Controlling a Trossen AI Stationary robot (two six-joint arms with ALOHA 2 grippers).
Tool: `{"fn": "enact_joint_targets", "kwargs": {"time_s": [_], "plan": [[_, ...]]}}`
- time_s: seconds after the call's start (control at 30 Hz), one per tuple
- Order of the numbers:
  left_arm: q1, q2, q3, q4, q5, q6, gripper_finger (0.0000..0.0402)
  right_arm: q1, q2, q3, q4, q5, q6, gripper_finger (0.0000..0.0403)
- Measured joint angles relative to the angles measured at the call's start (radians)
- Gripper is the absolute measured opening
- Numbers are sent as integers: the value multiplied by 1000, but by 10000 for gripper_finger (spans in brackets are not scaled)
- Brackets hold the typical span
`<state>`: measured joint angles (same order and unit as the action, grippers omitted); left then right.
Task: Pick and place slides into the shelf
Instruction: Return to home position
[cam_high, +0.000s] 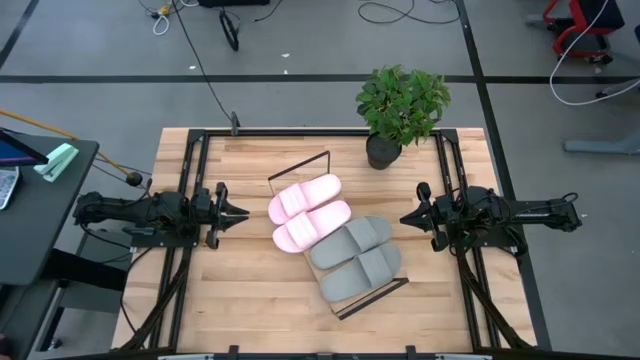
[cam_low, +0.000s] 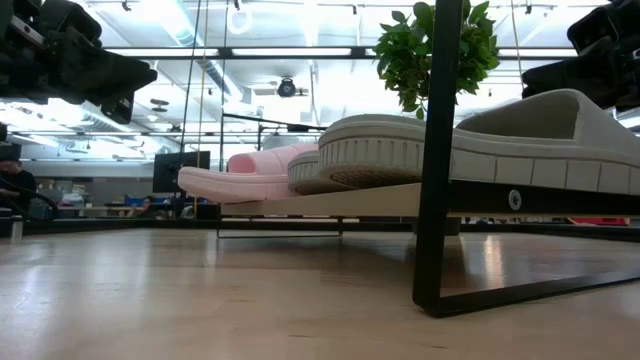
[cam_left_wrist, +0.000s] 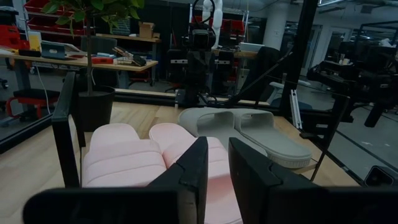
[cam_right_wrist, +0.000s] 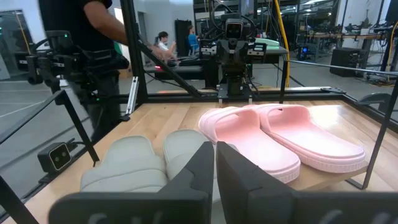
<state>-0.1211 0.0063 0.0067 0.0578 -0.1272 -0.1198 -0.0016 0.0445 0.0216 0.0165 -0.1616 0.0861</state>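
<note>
I have my left arm (cam_high: 130, 210) stretched out level at mid-left of the high frame, wrist pointing at frame centre. My left gripper (cam_high: 238, 213) sits centre-left and is empty. Its fingers (cam_left_wrist: 189, 171) are drawn almost together with a thin slit between them (bottom centre of the left wrist frame). My right arm (cam_high: 520, 212) mirrors that at mid-right. My right gripper (cam_high: 407, 217) aims back at centre, also empty, with its fingers (cam_right_wrist: 200, 167) pinched to a narrow slit. In the low frame both arms are dark bulk in the upper corners.
</note>
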Motion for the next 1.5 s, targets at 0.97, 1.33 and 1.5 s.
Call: {"fn": "enact_joint_targets", "kwargs": {"time_s": [0.97, 1.33, 1.5], "plan": [[0, 0, 0, 0, 0, 0, 68, 0, 0, 0, 0, 0, 0, 23], [0, 0, 0, 0, 0, 0, 58, 0, 0, 0, 0, 0, 0, 23], [0, 0, 0, 0, 0, 0, 65, 0, 0, 0, 0, 0, 0, 25]]}}
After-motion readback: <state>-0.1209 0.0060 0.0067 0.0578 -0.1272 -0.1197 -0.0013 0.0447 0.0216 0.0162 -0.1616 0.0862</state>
